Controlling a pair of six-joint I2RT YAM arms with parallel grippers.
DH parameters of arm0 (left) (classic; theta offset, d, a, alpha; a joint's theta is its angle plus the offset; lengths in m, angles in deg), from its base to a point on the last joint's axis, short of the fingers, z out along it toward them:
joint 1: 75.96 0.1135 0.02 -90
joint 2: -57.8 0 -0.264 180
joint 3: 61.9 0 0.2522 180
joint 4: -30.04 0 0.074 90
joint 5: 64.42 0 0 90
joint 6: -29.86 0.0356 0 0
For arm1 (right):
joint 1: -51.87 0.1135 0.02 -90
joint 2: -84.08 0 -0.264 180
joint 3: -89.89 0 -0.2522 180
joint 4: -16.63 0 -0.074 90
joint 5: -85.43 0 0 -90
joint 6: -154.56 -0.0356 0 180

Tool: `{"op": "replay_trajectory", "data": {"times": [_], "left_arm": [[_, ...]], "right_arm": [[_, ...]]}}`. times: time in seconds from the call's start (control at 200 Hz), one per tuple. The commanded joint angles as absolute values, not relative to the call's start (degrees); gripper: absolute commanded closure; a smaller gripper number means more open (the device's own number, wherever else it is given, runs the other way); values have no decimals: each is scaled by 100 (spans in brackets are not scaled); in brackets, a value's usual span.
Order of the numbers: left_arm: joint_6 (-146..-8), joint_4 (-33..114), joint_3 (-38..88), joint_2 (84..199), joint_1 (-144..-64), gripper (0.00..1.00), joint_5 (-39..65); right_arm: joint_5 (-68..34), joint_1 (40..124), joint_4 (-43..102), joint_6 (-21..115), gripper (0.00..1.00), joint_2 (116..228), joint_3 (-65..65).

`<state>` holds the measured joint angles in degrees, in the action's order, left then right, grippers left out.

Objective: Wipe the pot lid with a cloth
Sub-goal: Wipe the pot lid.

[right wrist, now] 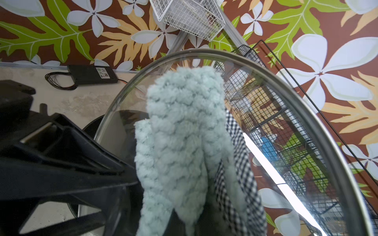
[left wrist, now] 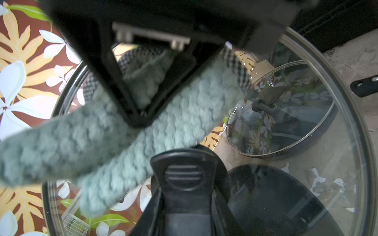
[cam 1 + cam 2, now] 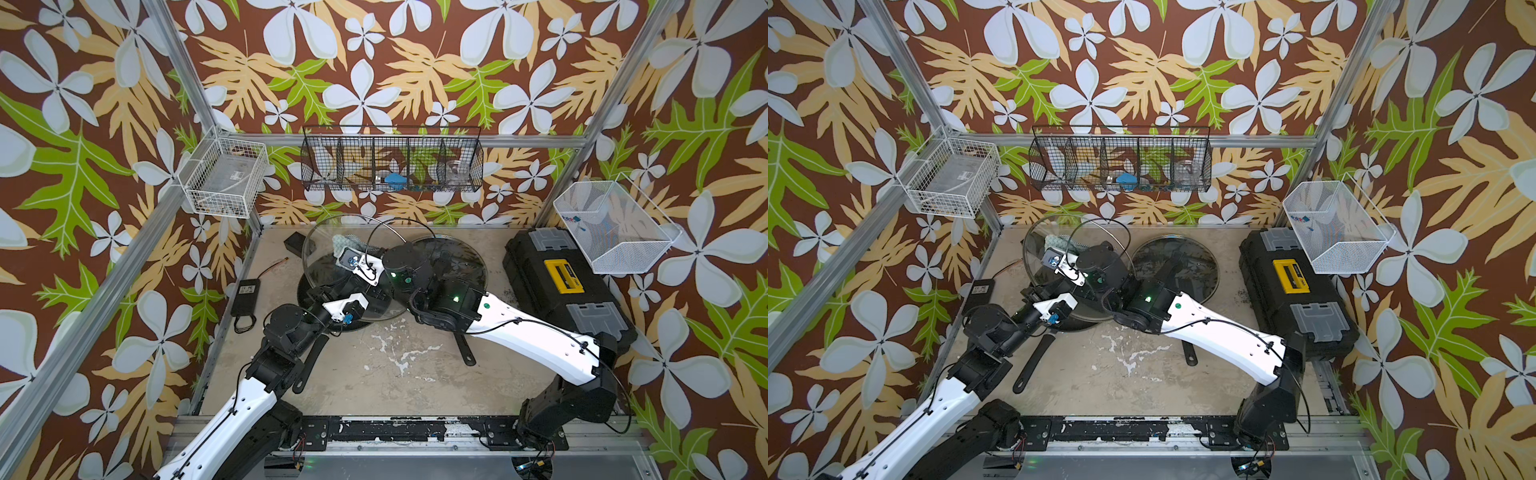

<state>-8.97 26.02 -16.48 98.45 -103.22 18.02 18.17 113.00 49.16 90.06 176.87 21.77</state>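
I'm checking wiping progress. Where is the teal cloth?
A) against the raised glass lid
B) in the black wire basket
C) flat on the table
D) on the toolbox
A: in the right wrist view the cloth lies against the tilted glass lid.

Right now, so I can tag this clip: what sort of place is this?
Probably a staged robot test booth, not a real kitchen: metal frame, printed floral walls, two robot arms mounted in front.
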Motion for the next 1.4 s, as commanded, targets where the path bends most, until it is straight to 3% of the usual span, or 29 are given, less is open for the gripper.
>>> {"op": "replay_trajectory", "data": {"times": [0.0,0.25,0.575,0.926,1.221,1.396], "left_arm": [[-1320,1139,-1624,9769,-10320,100,1847],[-2386,929,-1527,9853,-10320,100,2150],[-3782,749,-1387,10004,-10320,100,2393],[-4902,774,-1199,10098,-10320,100,2731],[-6035,1011,-892,10230,-10319,100,2999],[-6433,1171,-724,10246,-10317,100,3032]], "right_arm": [[2395,11071,4374,8770,100,17376,2042],[2038,10963,4416,8511,100,17091,1637],[2070,11401,4356,8355,100,17332,1445],[2305,10857,4465,8137,100,16919,1356],[2122,11570,4422,8171,100,17169,983],[2551,11472,4401,8214,100,17108,1034]]}}
